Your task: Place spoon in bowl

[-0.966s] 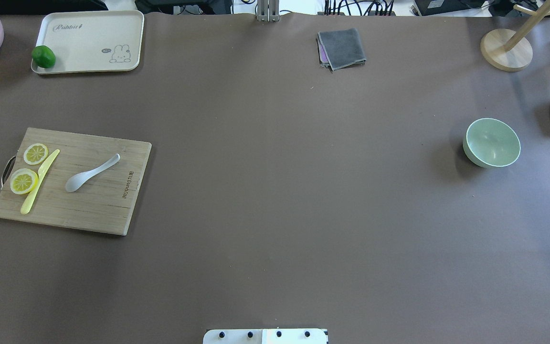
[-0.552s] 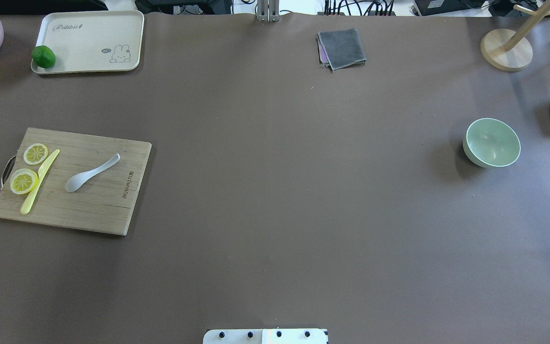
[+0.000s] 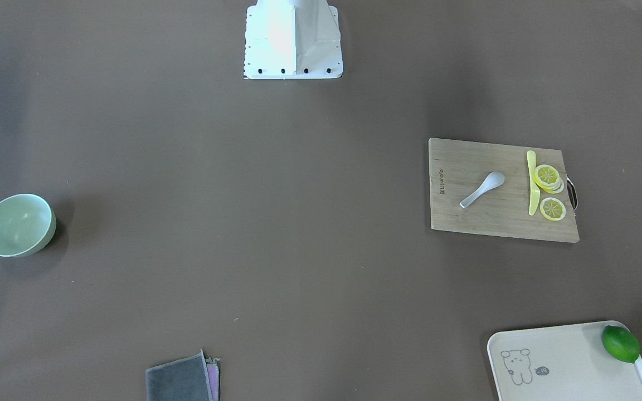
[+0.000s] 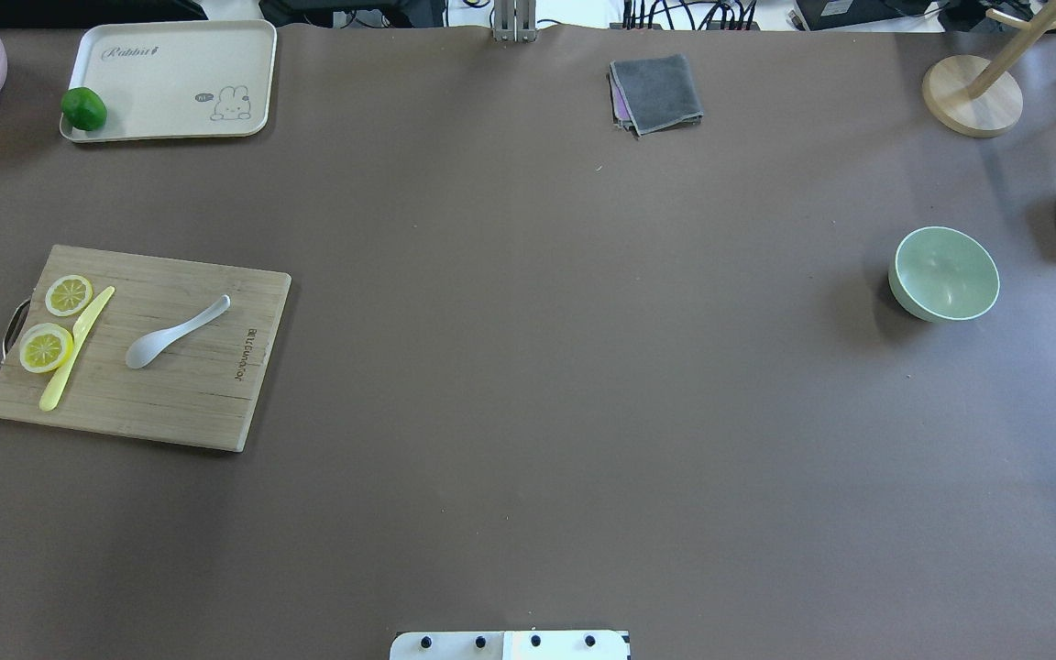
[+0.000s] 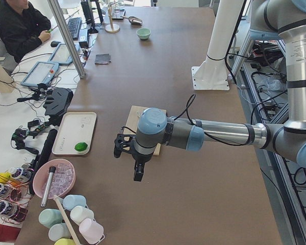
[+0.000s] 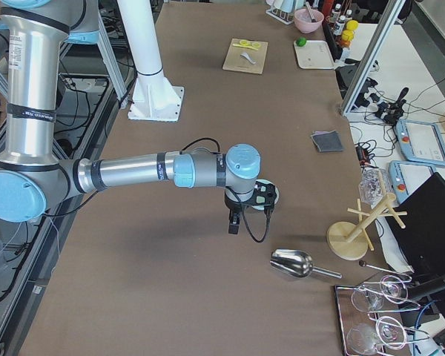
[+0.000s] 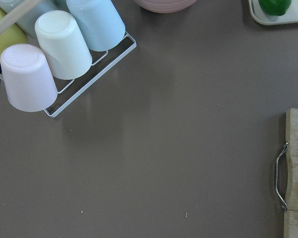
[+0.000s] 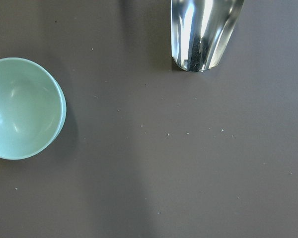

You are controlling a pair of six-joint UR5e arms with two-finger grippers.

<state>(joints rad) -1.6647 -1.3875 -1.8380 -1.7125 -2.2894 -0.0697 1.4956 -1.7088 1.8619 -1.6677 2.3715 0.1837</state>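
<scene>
I've got the spoon [image 4: 176, 332] lying slantwise mid cutting board [image 4: 198, 403], scoop toward its metal-handled end, just past which my left gripper [image 5: 137, 173] hangs nearest, jaw width I can't tell, bowl [image 4: 945, 272] far beyond the board's opposite end.

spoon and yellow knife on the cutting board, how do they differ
The spoon is white with an oval scoop; the knife is yellow, thin and straight. The spoon lies mid-board; the knife lies beside the lemon slices. Both rest flat on the cutting board.
</scene>
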